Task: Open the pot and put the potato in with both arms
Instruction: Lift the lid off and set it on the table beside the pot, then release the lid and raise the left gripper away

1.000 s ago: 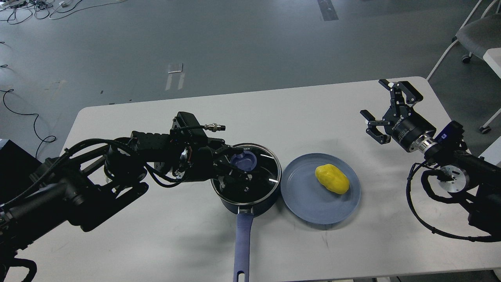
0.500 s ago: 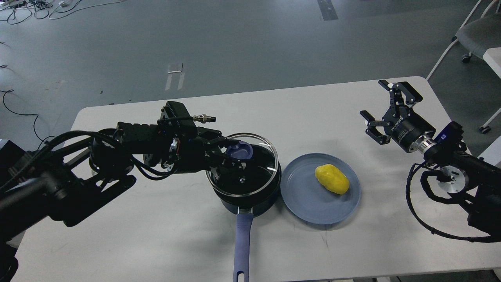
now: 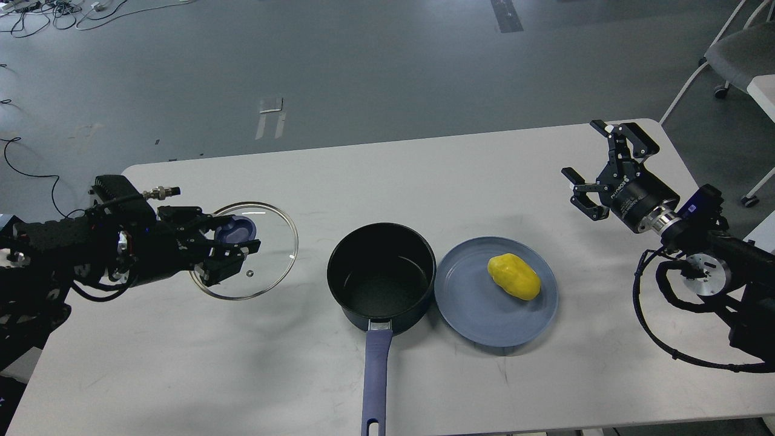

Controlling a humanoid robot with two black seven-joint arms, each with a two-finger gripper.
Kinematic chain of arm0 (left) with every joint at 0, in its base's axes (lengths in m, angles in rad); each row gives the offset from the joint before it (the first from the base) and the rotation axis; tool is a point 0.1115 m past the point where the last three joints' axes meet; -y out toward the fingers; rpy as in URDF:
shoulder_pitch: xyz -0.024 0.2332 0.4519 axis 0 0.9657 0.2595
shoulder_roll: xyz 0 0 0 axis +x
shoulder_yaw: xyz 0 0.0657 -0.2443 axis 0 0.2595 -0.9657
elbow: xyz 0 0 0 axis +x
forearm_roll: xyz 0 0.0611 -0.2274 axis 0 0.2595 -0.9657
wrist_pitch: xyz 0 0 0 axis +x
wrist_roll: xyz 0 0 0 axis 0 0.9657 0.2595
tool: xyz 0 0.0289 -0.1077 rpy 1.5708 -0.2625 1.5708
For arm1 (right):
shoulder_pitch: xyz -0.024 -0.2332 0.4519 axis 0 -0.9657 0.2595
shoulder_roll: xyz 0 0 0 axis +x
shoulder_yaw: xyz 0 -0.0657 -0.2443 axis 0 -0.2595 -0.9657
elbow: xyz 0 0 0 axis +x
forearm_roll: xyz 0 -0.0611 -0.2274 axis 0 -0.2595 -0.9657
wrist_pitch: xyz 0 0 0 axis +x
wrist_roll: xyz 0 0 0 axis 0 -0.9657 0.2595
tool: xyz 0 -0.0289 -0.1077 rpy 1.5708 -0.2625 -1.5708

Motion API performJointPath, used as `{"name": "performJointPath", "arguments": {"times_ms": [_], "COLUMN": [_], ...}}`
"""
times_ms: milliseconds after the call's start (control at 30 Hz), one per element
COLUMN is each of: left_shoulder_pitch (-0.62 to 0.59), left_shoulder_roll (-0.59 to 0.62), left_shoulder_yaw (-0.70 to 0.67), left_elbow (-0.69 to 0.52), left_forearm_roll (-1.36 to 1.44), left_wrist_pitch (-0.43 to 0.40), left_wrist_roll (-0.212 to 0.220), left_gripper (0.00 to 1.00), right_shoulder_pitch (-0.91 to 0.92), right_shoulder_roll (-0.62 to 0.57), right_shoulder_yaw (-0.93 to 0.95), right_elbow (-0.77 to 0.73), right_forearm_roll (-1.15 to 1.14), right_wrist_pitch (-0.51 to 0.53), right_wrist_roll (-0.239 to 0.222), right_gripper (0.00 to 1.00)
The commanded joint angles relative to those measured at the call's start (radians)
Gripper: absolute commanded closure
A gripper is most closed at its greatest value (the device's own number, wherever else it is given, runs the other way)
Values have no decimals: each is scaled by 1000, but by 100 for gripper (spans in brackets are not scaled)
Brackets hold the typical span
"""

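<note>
With the left hand (image 3: 233, 247) gripping the lid (image 3: 260, 260) aside, the potato (image 3: 513, 276) is lying at eight o'clock from the nearer, open right hand (image 3: 596, 166), long axis slanting toward four o'clock.

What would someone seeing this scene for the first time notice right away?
Probably the bright yellow potato, lying on the blue plate right of centre on the white table. Next to the plate stands the open saucepan, its black inside empty and its long handle pointing toward the camera. At far left, the left hand holds the glass lid by its blue knob, well clear of the pan.
</note>
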Motion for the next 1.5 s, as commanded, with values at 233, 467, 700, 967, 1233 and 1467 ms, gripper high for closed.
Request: {"name": "performJointPath", "arguments": {"times_ms": [233,467,700,967,1233,1467], "left_shoulder_pitch": [108,162,187,205,135,-29], "left_shoulder_roll": [-66,-149,-164,-172,-68,-31], "left_shoulder_yaw": [-1,-1,-1,-5,-14,-19], "left_elbow": [138,241,295,307,182,95], "left_forearm_roll": [-13,-13,-11,-17,-344,-1080], "left_wrist_pitch": [77,97,139,158,112,-144], "left_wrist_roll": [0,0,0,0,0,0], "left_gripper": [62,60,53,3,2,2], "right_shoulder_pitch": [-2,-2,-2,-2,1,9], "right_shoulder_roll": [2,-1,-1,-1,-43,-66], "right_shoulder_yaw": [0,0,0,0,0,-1], "right_elbow": [0,0,0,0,12,15], "right_forearm_roll": [0,0,0,0,0,0], "right_wrist_pitch": [0,0,0,0,0,0], "right_wrist_roll": [0,0,0,0,0,0], "right_gripper": [0,0,0,0,0,0]}}
